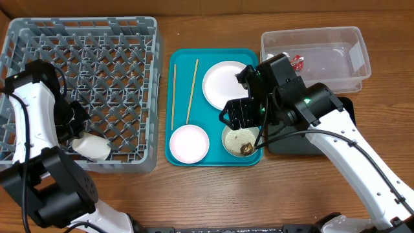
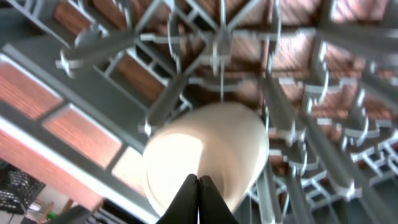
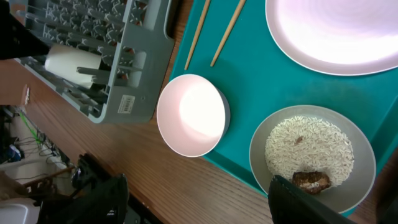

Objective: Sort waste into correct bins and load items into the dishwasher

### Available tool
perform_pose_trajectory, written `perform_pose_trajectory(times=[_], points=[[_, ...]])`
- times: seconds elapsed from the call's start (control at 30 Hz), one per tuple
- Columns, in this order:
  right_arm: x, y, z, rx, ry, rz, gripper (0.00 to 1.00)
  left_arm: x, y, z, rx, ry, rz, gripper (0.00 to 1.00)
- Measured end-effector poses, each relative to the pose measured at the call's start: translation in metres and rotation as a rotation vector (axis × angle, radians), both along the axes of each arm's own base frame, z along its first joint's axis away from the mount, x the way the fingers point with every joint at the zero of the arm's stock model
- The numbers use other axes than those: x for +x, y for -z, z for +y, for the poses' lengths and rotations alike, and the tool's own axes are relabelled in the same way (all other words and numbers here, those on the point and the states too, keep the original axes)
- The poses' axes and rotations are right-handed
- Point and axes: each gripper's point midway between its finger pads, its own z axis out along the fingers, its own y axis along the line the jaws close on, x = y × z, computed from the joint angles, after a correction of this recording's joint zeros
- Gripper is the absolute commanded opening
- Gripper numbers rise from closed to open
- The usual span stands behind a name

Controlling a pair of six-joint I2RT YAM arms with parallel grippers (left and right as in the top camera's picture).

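Note:
The grey dish rack stands at the left, and a cream-white cup lies on its side in the near corner. My left gripper is over it; in the left wrist view its fingers are shut with nothing between them, just above the cup. On the teal tray are two chopsticks, the white plate, the pink bowl and a bowl of rice with a brown scrap. My right gripper is open above that bowl.
The clear tub at the back right holds the red wrapper. The black tray lies under my right arm, right of the teal tray. The tissue does not show clearly. The table's front edge runs well below the tray.

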Motion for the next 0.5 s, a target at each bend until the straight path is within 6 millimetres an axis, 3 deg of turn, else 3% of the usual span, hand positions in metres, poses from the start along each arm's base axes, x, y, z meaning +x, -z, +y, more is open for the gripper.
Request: perform_pose_trajectory(times=[0.2,0.5], points=[[0.0,0.0,0.0,0.0,-0.001,0.0,0.73,-0.01,-0.012,-0.014,-0.051,-0.004,-0.008,0.04],[0.0,0.0,0.0,-0.001,0.0,0.0,0.73,-0.012,-0.013,-0.024,-0.098,0.001,-0.007,0.04]])
